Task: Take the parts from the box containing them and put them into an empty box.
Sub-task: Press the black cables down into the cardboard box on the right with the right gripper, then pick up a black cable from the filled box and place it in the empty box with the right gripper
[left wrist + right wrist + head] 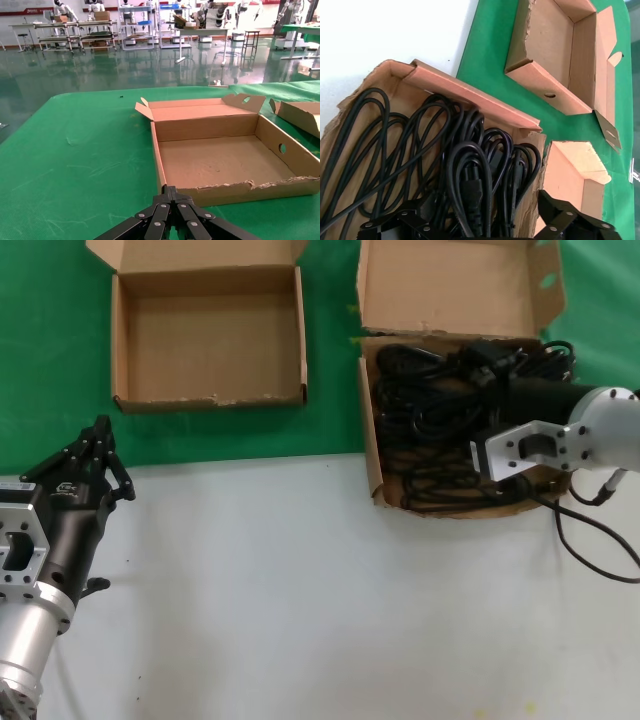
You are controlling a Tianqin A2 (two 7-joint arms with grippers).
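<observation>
Cords (440,425) fill the larger box (372,455); smaller box (120,350) bare.

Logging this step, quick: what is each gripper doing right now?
Left gripper: shut, empty, near the empty box.
Right gripper: open, holding nothing, over the cords in the larger box.

Matt brown cardboard boxes (210,335), glossy black cords (470,175)
</observation>
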